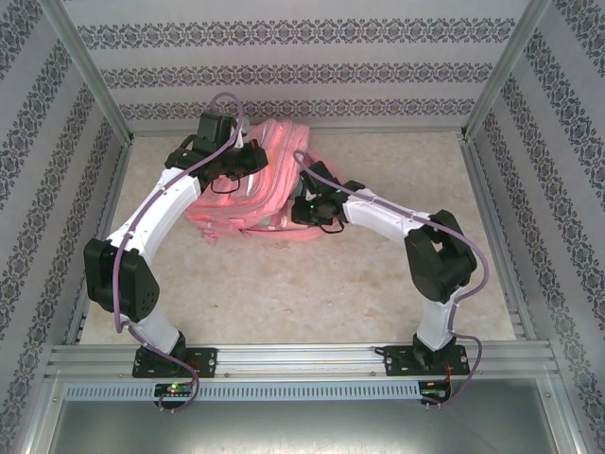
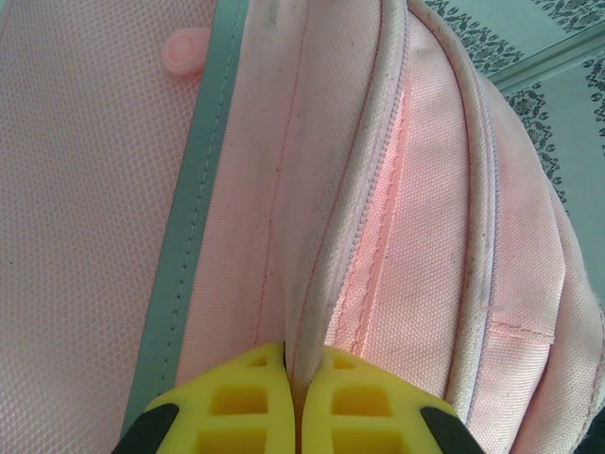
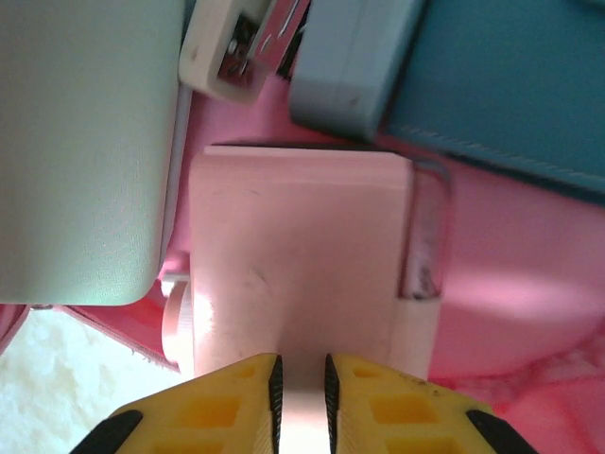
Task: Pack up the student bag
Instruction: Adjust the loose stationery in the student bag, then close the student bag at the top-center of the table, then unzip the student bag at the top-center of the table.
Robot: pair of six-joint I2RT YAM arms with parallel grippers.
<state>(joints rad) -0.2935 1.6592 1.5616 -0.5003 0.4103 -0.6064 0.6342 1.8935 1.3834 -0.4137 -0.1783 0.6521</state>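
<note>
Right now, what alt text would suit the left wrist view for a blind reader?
The left gripper, yellow-fingered, pinches a fabric fold of the pink student bag beside its zipper; a grey trim stripe runs alongside.

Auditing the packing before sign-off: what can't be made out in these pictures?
1. Top external: the student bag has its opening and contents hidden under both arms.
2. Left wrist: the left gripper, pinching a bag flap, is cut off by the bottom edge.
3. Right wrist: the right gripper is over a pink box; the grey item and blue item beside it are blurred and cropped by the edges.
</note>
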